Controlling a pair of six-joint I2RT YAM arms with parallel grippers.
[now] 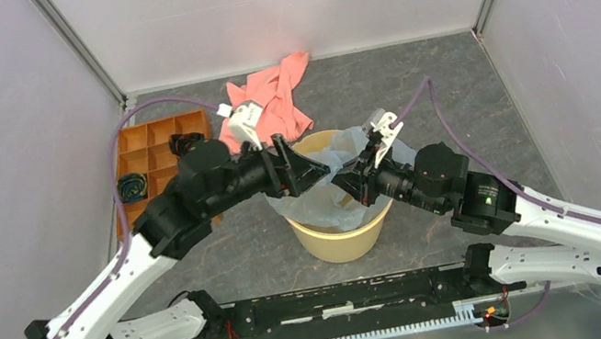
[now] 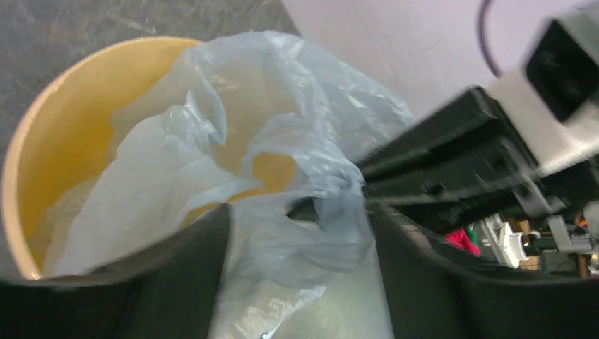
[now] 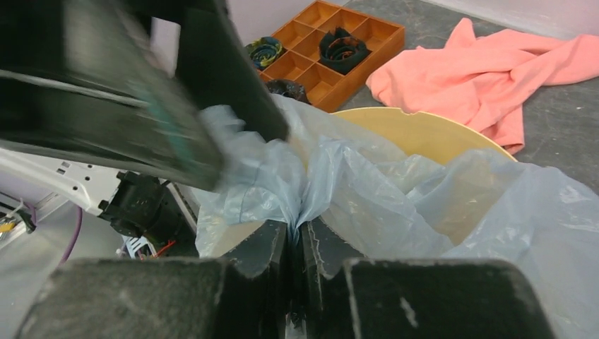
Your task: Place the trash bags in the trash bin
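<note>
The pale yellow trash bin (image 1: 342, 241) stands in the middle of the table. The thin bluish-grey trash bag (image 1: 326, 205) lies in its mouth and spills over the rim. My right gripper (image 1: 347, 182) is shut on a pinched fold of the bag (image 3: 367, 191) above the bin's mouth; its tips (image 3: 297, 229) meet on the film. My left gripper (image 1: 305, 176) is open over the bin's left rim. In the left wrist view its jaws (image 2: 300, 212) stand wide apart with loose bag film (image 2: 212, 141) between them, above the bin (image 2: 63, 127).
A salmon-pink cloth (image 1: 279, 94) lies behind the bin. An orange compartmented tray (image 1: 145, 155) with small dark items sits at the back left. Both arms cross close together over the bin. Walls enclose the table on three sides.
</note>
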